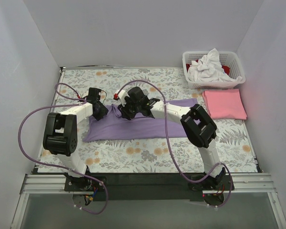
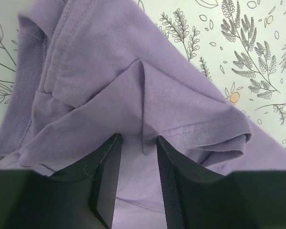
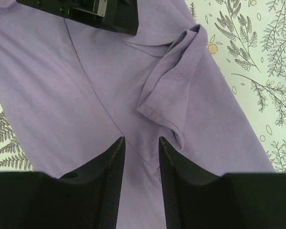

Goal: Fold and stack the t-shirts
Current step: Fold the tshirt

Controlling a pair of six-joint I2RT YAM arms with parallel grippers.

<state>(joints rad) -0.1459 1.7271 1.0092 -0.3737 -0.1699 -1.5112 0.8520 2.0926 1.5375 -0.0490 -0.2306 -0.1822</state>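
The lavender t-shirt [image 1: 138, 125] lies spread across the middle of the floral cloth, partly folded into a long band. My left gripper [image 1: 104, 112] is at its upper left end, open and low over the cloth, with a fold edge of the shirt [image 2: 148, 95] between the fingertips [image 2: 138, 140]. My right gripper [image 1: 126, 113] is just to its right, open over the shirt [image 3: 86, 95] beside a turned-over sleeve [image 3: 174, 90]; it shows in its wrist view [image 3: 142, 140]. A folded pink t-shirt [image 1: 224, 104] lies at the right. White [image 1: 207, 67] and red [image 1: 225, 69] tees are in the basket.
The white lattice basket [image 1: 234, 57] stands at the back right corner, behind the pink shirt. The floral cloth [image 1: 148, 157] covers the table. White walls close in on the left, back and right. The left gripper's body [image 3: 100, 12] shows at the top of the right wrist view.
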